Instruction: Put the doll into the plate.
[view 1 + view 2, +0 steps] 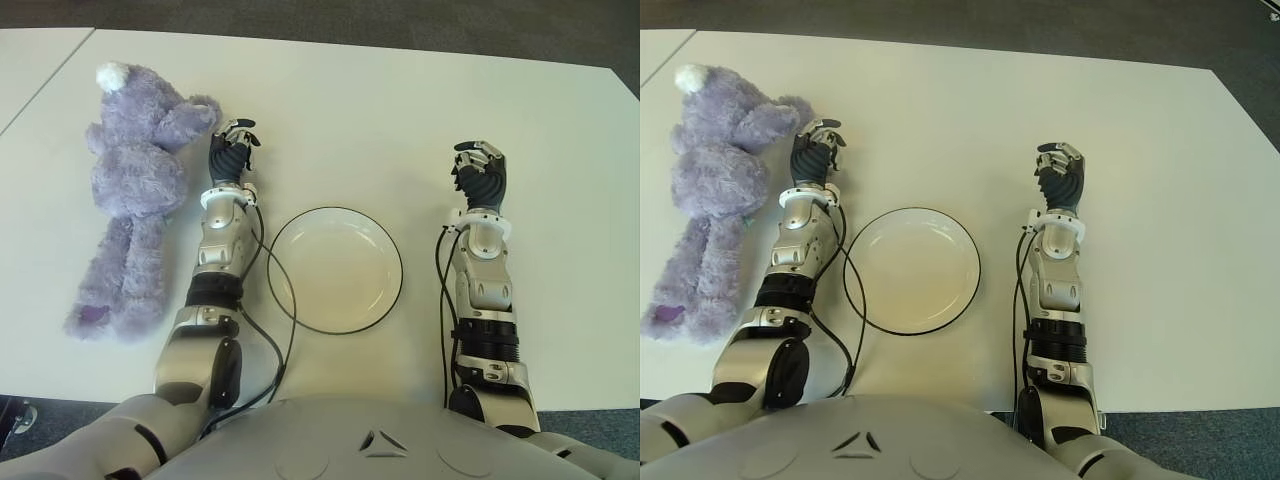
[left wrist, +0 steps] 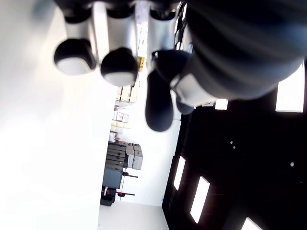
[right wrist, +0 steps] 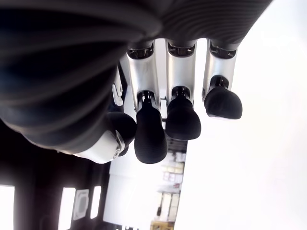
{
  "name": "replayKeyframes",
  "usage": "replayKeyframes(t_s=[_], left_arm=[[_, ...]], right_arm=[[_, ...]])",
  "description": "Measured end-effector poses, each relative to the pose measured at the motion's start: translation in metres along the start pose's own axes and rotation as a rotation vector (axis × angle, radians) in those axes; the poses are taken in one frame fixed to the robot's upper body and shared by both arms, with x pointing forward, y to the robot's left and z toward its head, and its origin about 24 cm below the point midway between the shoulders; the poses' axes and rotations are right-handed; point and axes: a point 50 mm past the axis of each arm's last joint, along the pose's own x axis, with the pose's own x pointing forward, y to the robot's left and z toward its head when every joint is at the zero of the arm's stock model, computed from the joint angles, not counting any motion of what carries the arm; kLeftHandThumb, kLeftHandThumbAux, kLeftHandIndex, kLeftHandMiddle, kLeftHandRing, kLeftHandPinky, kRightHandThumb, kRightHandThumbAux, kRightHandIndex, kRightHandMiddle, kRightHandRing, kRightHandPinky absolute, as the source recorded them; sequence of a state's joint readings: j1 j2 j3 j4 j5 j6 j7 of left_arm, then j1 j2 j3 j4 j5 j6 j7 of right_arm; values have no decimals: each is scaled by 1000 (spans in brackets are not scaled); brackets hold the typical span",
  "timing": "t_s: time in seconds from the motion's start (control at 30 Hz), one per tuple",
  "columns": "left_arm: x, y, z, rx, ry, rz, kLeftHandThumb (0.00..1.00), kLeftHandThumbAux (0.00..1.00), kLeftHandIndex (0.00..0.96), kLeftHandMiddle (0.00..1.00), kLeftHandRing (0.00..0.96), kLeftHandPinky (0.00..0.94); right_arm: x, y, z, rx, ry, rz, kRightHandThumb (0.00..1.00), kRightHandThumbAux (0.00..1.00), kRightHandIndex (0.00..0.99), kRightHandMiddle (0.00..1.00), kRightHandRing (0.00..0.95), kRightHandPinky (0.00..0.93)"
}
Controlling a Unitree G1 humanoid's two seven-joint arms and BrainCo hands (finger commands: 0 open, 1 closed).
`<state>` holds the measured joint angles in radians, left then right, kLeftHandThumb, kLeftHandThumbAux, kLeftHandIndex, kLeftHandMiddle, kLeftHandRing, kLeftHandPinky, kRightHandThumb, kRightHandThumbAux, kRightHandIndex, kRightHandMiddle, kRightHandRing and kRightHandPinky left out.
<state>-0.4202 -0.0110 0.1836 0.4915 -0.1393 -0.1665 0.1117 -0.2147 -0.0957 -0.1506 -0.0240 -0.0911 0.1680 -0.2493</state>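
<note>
- A purple plush doll [image 1: 135, 190] is lying flat on the white table [image 1: 400, 110], at the robot's far left, with its head pointing away from the robot and its legs stretching back toward the near edge.
- The left hand [image 1: 231, 150] is showing just beside the doll, on its right side, level with the doll's outstretched arm; that arm's plush tip is reaching close to the hand's fingers, though it is not clear whether the two are touching.
- The left hand's fingers [image 2: 117, 64] are hanging loosely bent with nothing between them, as its wrist view is showing only fingertips against the bright tabletop and the room beyond.
- The doll is sitting in neither hand; it is lying wholly on the table, outside the plate.
- A white plate [image 1: 382, 300] with a thin dark rim is sitting between the two forearms, near the robot's body, with nothing in it.
- The plate is lying to the right of the left forearm, well apart from the doll, and a black cable from that arm is curving past the plate's left edge.
- The right hand [image 1: 480, 172] is showing to the right of the plate and a little farther from the robot than it, its fingers [image 3: 182, 117] gently curled and holding nothing.
</note>
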Motion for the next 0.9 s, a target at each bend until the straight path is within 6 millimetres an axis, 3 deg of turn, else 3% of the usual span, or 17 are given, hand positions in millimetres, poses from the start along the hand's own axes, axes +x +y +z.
replayKeyframes(t_s=[0.9], left_arm=[[0, 0, 0, -2, -1, 5, 715, 701, 444, 854, 864, 872]], right_arm=[[0, -1, 1, -1, -3, 1, 716, 713, 436, 744, 776, 790]])
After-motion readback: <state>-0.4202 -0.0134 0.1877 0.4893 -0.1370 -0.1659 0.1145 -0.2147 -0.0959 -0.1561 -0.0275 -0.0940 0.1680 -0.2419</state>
